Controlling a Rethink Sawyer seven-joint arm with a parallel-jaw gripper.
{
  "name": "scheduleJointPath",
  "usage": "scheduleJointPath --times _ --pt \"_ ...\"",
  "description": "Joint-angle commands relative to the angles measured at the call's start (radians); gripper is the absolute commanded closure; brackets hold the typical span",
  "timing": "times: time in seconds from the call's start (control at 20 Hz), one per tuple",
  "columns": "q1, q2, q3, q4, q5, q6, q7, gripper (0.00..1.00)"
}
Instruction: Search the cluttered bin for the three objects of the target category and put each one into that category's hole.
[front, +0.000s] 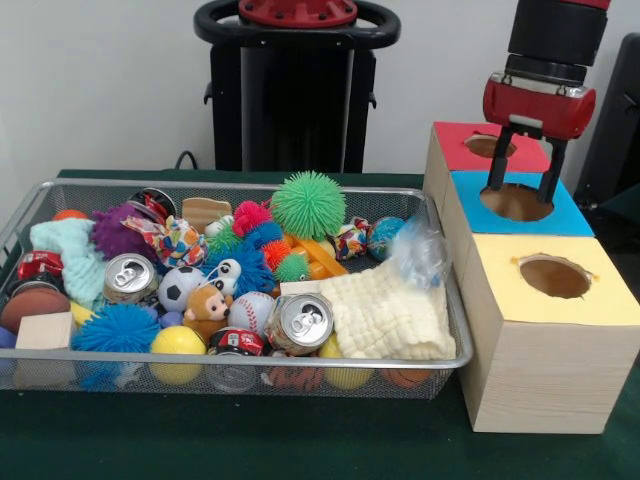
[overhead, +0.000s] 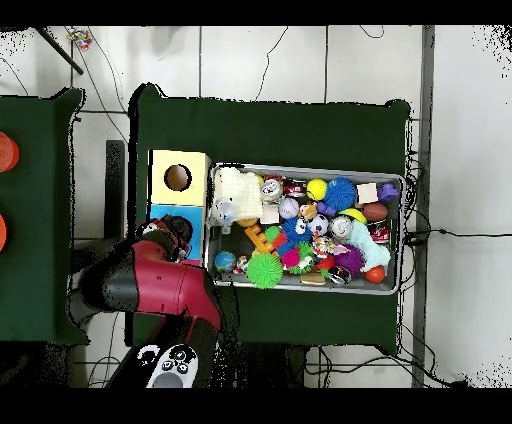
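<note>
Green cloth covers the table (front: 300, 445), which stands on a pale tiled floor (overhead: 465, 150) crossed by thin cables, with a white wall (front: 100, 90) behind. Mesh bin (front: 440, 290) sits on the cloth, crammed with balls, spiky toys, cans and a cream cloth (front: 385, 315). Beside it stand wooden boxes with holes: the red box (front: 475, 145), the blue box (front: 515, 200), the yellow box (front: 550, 280). Over the blue hole hangs the claw (front: 522, 185), prongs spread, nothing between them.

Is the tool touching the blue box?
Cannot tell. In the front view the tool has its open fingers at the hole in the blue box; contact isn't plain, and the arm hides it from overhead.
</note>
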Motion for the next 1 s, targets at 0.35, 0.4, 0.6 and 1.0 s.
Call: scheduleJointPath --times 0.35,0.4,0.6,1.0 --pt "0.021 0.102 0.07 0.026 0.005 -0.108 0.175 0.0" --pt "0.014 0.11 0.08 0.032 0.0 -0.132 0.173 0.0" --pt "-0.078 0.043 0.169 0.095 -0.039 -0.162 0.131 0.0" --pt "-0.018 -0.134 0.032 0.083 -0.02 0.115 0.106 0.0"
